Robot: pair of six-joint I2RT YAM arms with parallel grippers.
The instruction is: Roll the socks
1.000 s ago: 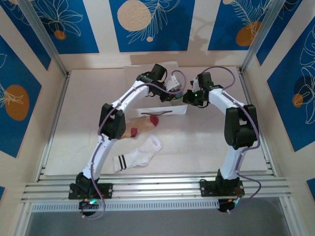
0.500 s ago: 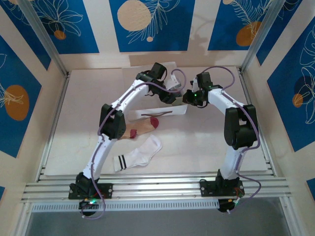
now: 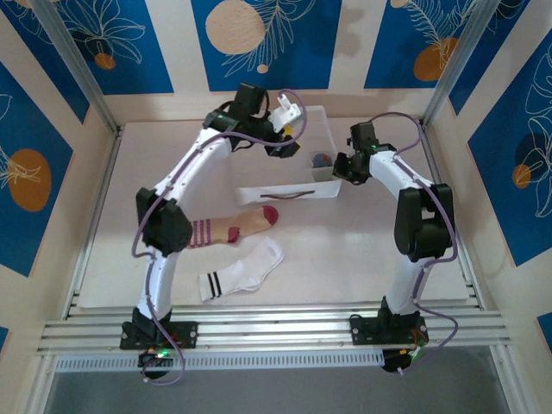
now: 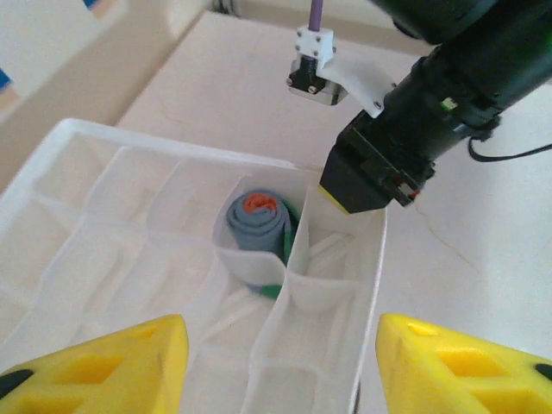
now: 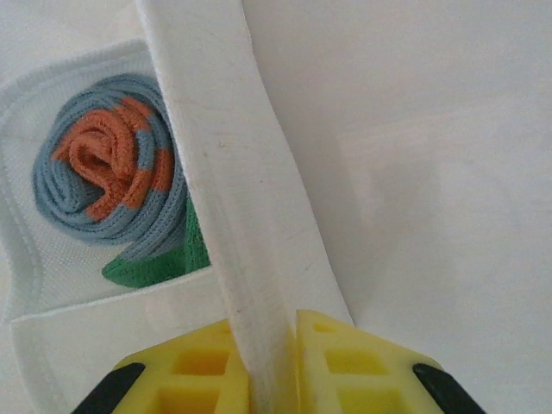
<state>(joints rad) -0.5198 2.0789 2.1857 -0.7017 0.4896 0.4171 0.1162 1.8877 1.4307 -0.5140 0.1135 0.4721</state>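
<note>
Right wrist view: right gripper (image 5: 266,341) pinches the outer wall of the compartment box (image 5: 228,147), jaws closed on it from both sides. Grey sock (image 5: 112,181), rolled, sits in a cell just inside that wall. Left gripper (image 4: 280,366) hangs above the box, jaws wide, nothing between them. Tan sock (image 3: 246,226) and white sock (image 3: 246,269) lie flat on the table (image 3: 155,155), unrolled. Risk, as I judge it: if I lift the right arm before it lets go fully, the soft wall drags along, tipping the box and spilling the roll.
</note>
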